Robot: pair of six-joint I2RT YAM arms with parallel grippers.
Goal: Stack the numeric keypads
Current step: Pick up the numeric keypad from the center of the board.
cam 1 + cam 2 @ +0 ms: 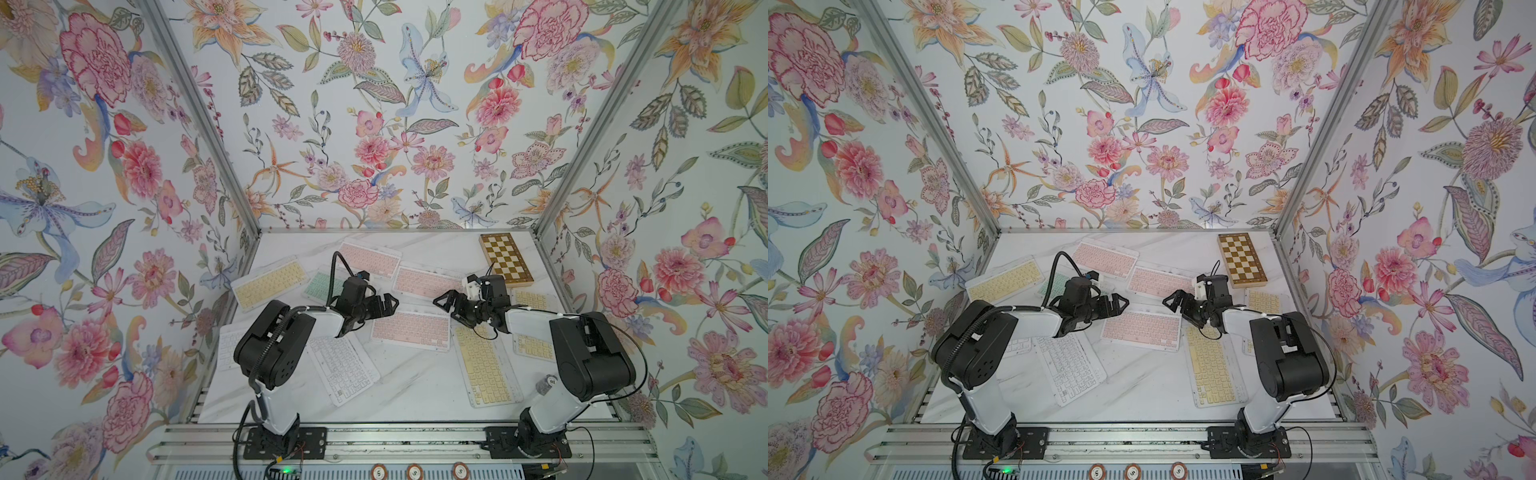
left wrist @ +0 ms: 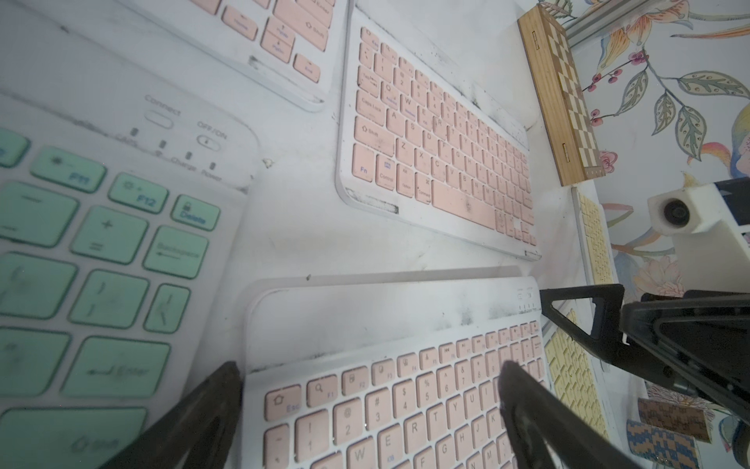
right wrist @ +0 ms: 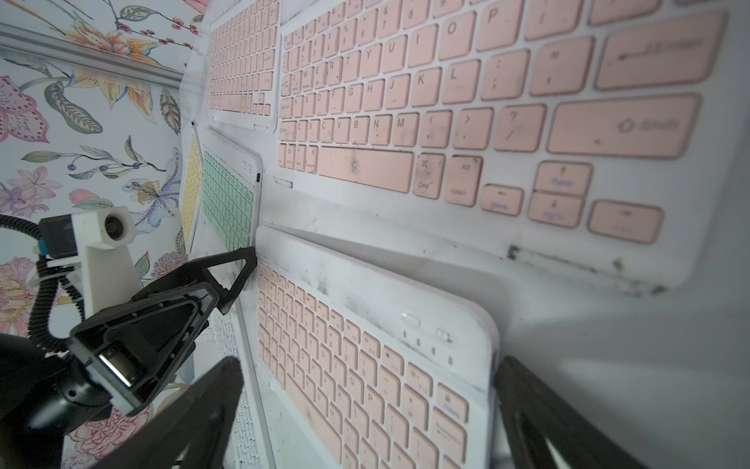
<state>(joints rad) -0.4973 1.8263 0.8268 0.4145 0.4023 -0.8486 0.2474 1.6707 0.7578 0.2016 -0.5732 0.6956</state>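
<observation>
Yellow keypad (image 1: 269, 281) lies furthest left on the marble bench (image 1: 415, 386), with a mint keypad (image 1: 320, 284) beside it and a white keypad (image 1: 343, 368) nearer my bases. My left end effector (image 1: 388, 308) hangs spread above the left end of the pink keypad (image 1: 411, 330). My right end effector (image 1: 442, 307) hangs spread above its right end. Neither seems to touch it. A second yellow keypad (image 1: 486, 368) and a chessboard (image 1: 505, 258) lie further right.

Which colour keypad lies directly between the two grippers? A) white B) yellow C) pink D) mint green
C: the pink keypad lies flat between the left gripper and the right gripper. Both grippers are open and holding nothing.
</observation>
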